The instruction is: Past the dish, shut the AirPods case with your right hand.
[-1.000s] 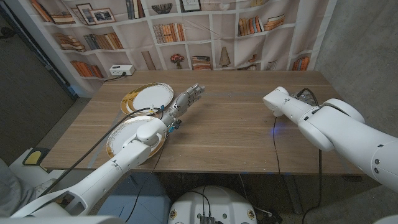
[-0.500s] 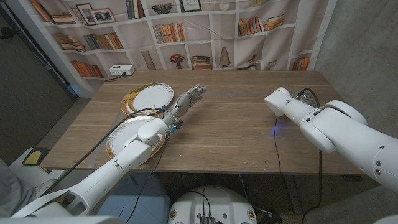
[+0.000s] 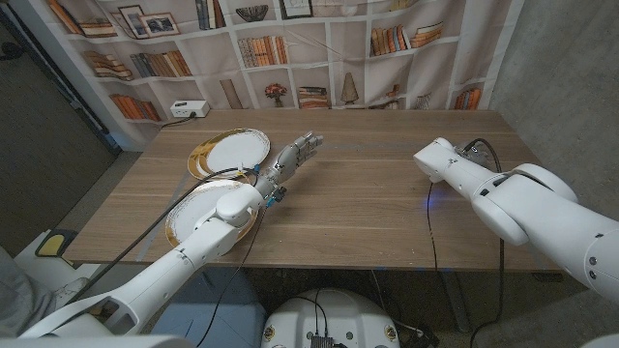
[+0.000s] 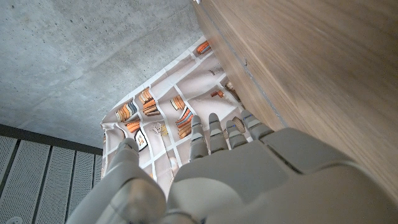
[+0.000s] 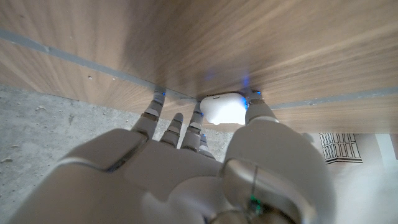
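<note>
wooden table (image 3: 368,198), fingers (image 5: 163,124) around airpods case (image 5: 222,109)

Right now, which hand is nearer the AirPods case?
Right. The right hand is at the case, fingers either side of it. The left hand reaches out over the table beside the plates, far across from it.

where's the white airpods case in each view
Head view: hidden under the right hand at the table's right.
Right wrist view: small white rounded AirPods case on the wood, between that hand's fingers.
Left wrist view: not in it.
Shared landmark: wooden table.
</note>
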